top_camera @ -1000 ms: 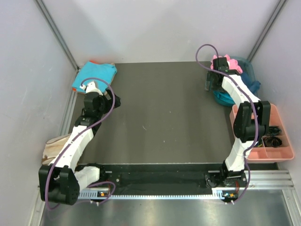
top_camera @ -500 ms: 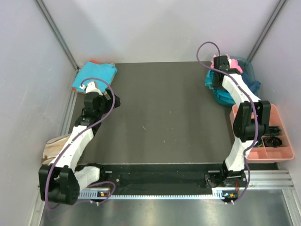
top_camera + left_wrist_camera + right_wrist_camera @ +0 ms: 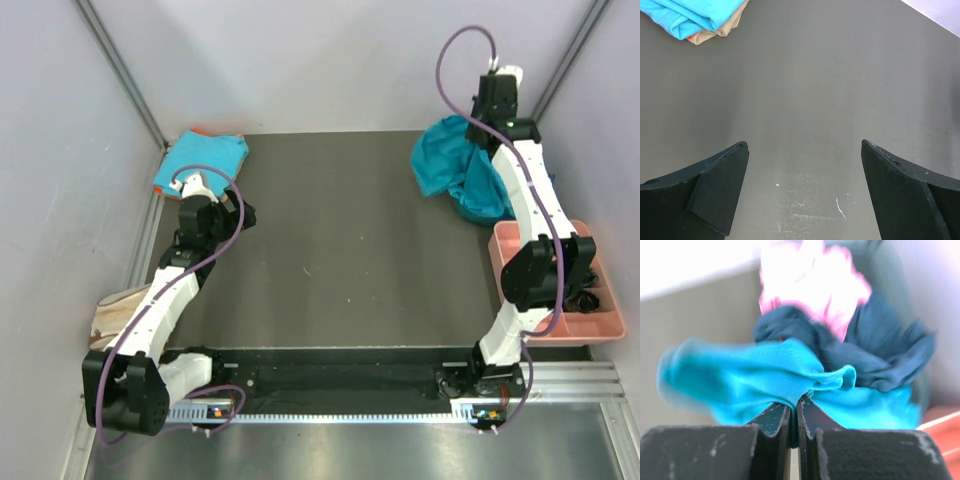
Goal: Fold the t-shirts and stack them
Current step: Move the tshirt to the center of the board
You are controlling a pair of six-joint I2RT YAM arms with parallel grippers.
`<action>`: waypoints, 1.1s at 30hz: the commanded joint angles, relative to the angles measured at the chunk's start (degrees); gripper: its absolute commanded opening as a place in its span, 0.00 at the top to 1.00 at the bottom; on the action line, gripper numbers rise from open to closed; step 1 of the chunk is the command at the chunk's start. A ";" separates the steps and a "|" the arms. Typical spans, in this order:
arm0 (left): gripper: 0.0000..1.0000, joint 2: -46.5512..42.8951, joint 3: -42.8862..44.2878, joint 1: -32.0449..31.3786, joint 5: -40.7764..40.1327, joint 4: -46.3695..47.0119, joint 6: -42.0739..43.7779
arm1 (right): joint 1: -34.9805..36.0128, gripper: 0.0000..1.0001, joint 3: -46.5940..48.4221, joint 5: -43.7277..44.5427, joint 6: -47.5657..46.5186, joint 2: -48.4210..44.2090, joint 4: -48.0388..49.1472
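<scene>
Right gripper (image 3: 794, 412) is now clamping shut on the teal shirt (image 3: 445, 158) and hauling it up off the pile (image 3: 485, 200) in the far right corner. A second ago it was only reaching in, fingers apart. So the shirt's finally getting pulled out for folding. Left gripper (image 3: 804, 145) is idling wide open over the mat (image 3: 815, 75).
</scene>
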 commanded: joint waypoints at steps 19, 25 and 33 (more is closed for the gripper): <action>0.02 0.08 0.15 -0.14 0.39 0.38 -1.42 | -0.71 1.00 24.45 -2.16 -14.85 -0.01 23.09; 0.02 0.43 0.06 -0.14 1.01 0.47 -1.95 | -0.71 1.00 24.72 -8.66 -14.06 -3.52 28.45; 0.02 -0.54 -0.55 -0.14 0.92 0.82 -2.65 | 0.60 1.00 28.41 -17.98 -7.92 -6.43 29.87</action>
